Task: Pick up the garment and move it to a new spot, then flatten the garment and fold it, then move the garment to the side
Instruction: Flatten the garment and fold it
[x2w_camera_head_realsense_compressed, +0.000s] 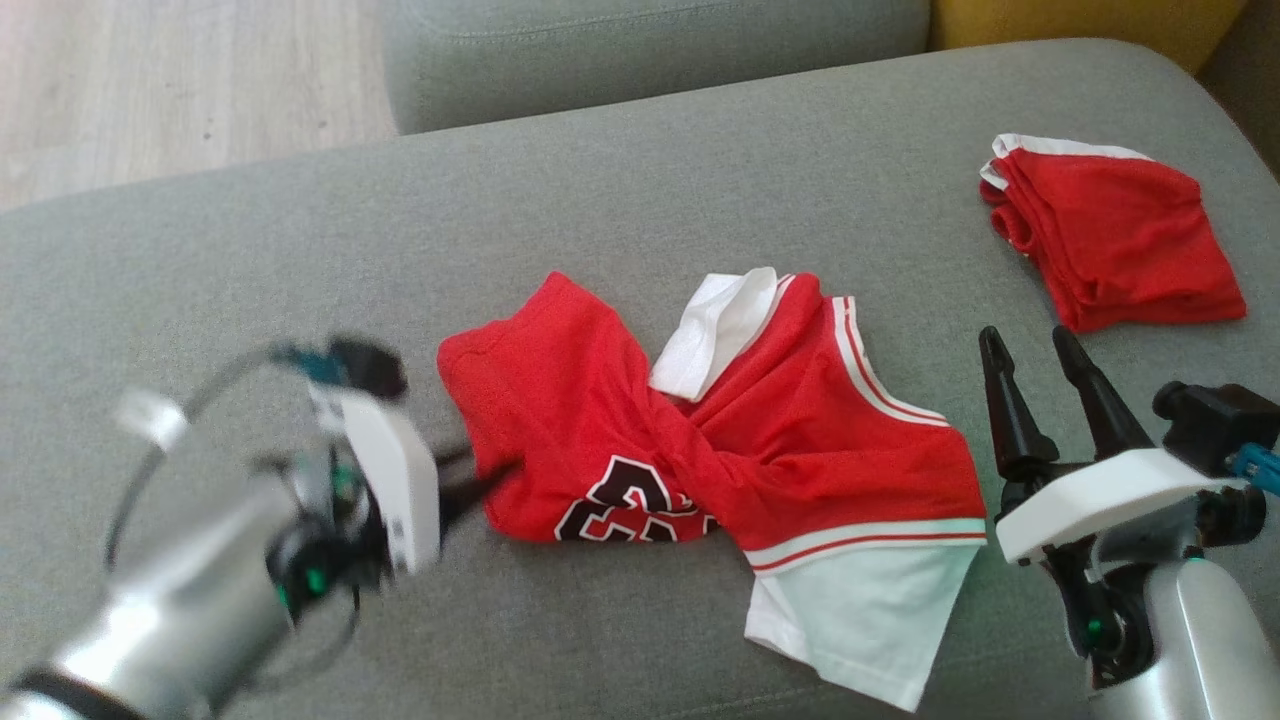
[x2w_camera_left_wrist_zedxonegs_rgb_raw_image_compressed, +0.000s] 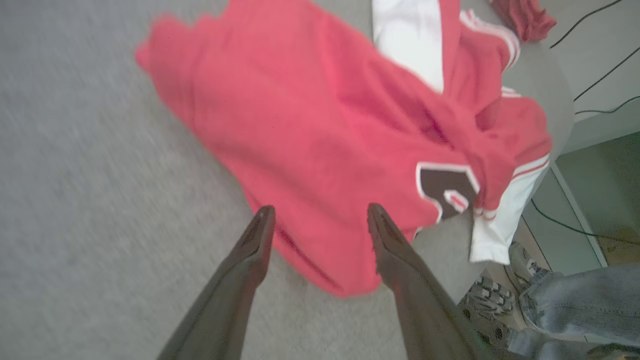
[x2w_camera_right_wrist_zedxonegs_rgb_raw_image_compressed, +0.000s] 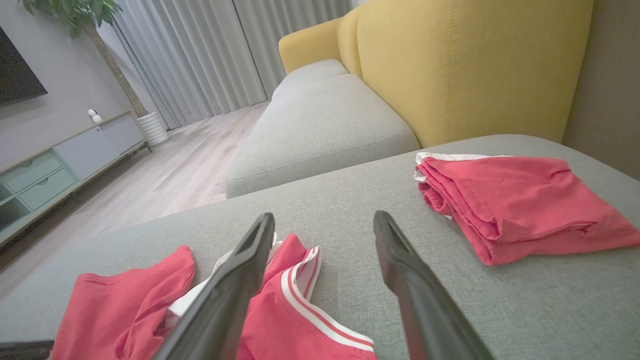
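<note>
**Head view.** Item: garment (x2w_camera_head_realsense_compressed: 740, 440), a red jersey with white trim and a dark numeral, which lay crumpled and twisted at the middle of a grey sofa cushion (x2w_camera_head_realsense_compressed: 700, 180). A second, folded red garment (x2w_camera_head_realsense_compressed: 1115, 245) sat well apart at the far right of the same cushion. The left gripper (x2w_camera_head_realsense_compressed: 490, 478), blurred, pointed at the jersey's left edge; its finger spread could not be told here. The right gripper (x2w_camera_head_realsense_compressed: 1028, 345) stood just beside the jersey's right edge, jaws apart and empty. Wooden floor (x2w_camera_head_realsense_compressed: 150, 80) lay beyond.

**Left wrist view.** The left gripper (x2w_camera_left_wrist_zedxonegs_rgb_raw_image_compressed: 320, 215) had its fingers spread wide, gripping nothing, with the near edge of the garment (x2w_camera_left_wrist_zedxonegs_rgb_raw_image_compressed: 325, 125) lying on the cushion between and below the tips. A person's denim leg (x2w_camera_left_wrist_zedxonegs_rgb_raw_image_compressed: 585, 305) and a shoe (x2w_camera_left_wrist_zedxonegs_rgb_raw_image_compressed: 490, 300) stood off the cushion's edge.

**Right wrist view.** The right gripper (x2w_camera_right_wrist_zedxonegs_rgb_raw_image_compressed: 325, 225) was open above the cushion. The garment (x2w_camera_right_wrist_zedxonegs_rgb_raw_image_compressed: 125, 300) lay under and left of the left-hand finger. The folded red garment (x2w_camera_right_wrist_zedxonegs_rgb_raw_image_compressed: 520, 210) rested to the right, before a yellow backrest (x2w_camera_right_wrist_zedxonegs_rgb_raw_image_compressed: 470, 65). Curtains (x2w_camera_right_wrist_zedxonegs_rgb_raw_image_compressed: 200, 50) and a cabinet (x2w_camera_right_wrist_zedxonegs_rgb_raw_image_compressed: 60, 160) were in the background.
</note>
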